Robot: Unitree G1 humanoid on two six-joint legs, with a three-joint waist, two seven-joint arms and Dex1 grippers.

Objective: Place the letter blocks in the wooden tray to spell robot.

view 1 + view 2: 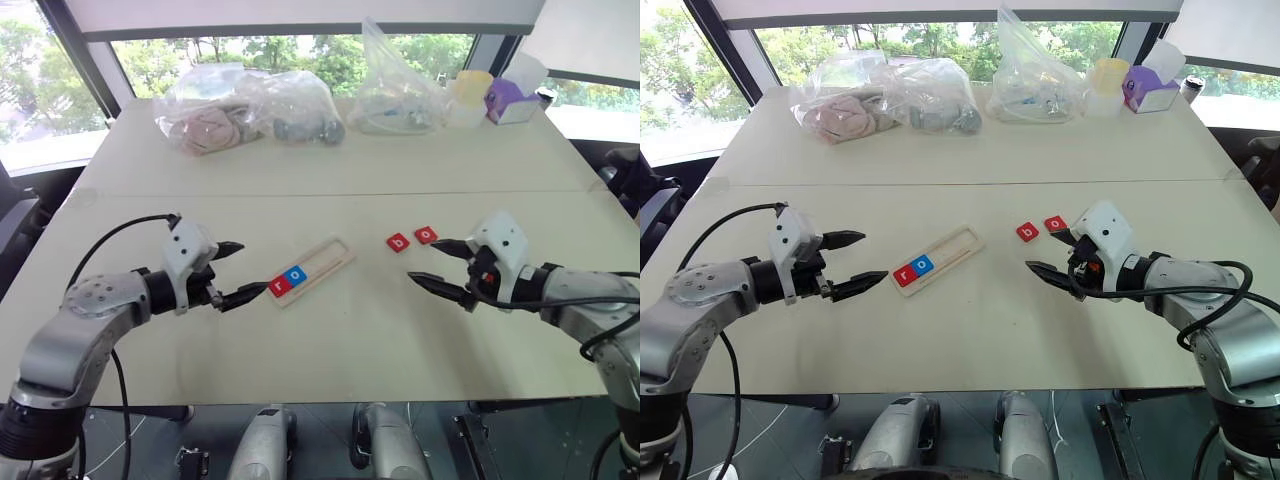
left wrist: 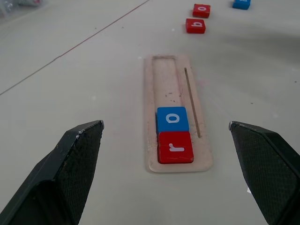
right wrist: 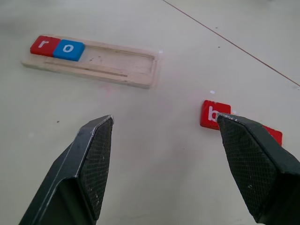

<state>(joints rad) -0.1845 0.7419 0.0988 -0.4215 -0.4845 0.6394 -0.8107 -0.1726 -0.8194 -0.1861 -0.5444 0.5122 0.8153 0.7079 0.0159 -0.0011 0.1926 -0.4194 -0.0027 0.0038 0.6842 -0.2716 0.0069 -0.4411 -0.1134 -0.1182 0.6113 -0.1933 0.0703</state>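
Observation:
The wooden tray [image 1: 330,255] lies at an angle on the table's middle. At its near-left end sit a red "r" block [image 1: 278,287] and a blue "o" block [image 1: 295,275], side by side. A red "b" block [image 1: 398,242] and a red "o" block [image 1: 426,235] lie loose to the tray's right. The left wrist view also shows a blue block [image 2: 241,3] beyond them. My left gripper [image 1: 255,267] hovers open just left of the tray's filled end. My right gripper [image 1: 421,259] is open and empty beside the two loose red blocks.
Clear plastic bags [image 1: 245,110] with items lie along the table's far side, with another bag [image 1: 395,90], a yellow container [image 1: 470,90] and a purple box [image 1: 510,100] at the far right. A seam [image 1: 330,193] crosses the table.

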